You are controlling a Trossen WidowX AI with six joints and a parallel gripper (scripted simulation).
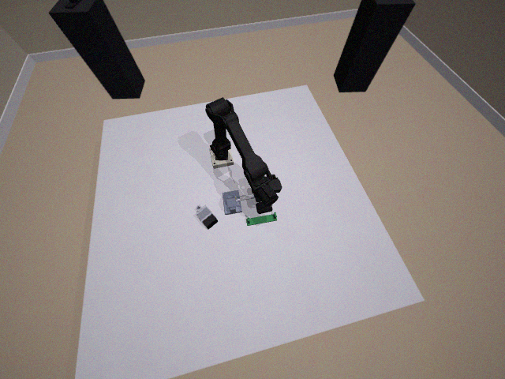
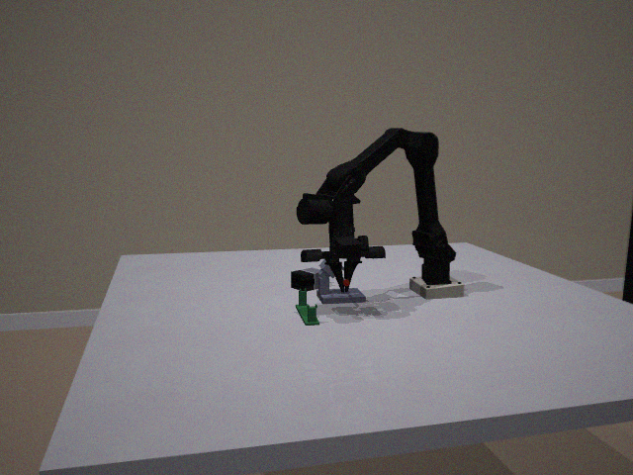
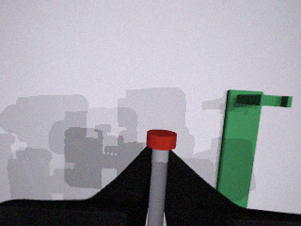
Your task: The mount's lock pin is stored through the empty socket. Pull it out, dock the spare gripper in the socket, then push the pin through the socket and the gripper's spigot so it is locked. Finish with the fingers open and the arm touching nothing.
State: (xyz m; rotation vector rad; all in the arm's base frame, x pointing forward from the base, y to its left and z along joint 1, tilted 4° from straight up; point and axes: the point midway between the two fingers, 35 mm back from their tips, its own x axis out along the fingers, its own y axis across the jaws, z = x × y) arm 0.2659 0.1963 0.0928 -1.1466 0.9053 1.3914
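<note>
My gripper (image 1: 265, 205) (image 2: 345, 278) (image 3: 156, 152) is shut on the lock pin (image 3: 159, 188) (image 2: 346, 281), a grey shaft with a red cap that sticks out beyond the fingertips. I hold it just above the table, right beside the grey mount (image 1: 231, 202) (image 2: 341, 296) and clear of its socket. The spare gripper (image 1: 207, 216) (image 2: 302, 278), a black body with a grey spigot end, lies on the table to the left of the mount in the top view. The mount does not show in the wrist view.
A green rack (image 1: 261, 219) (image 2: 307, 313) (image 3: 240, 151) stands on the table close in front of my gripper. The arm's base (image 1: 222, 162) (image 2: 435, 287) is behind the mount. Two dark pillars (image 1: 98, 44) (image 1: 371, 40) stand beyond the table.
</note>
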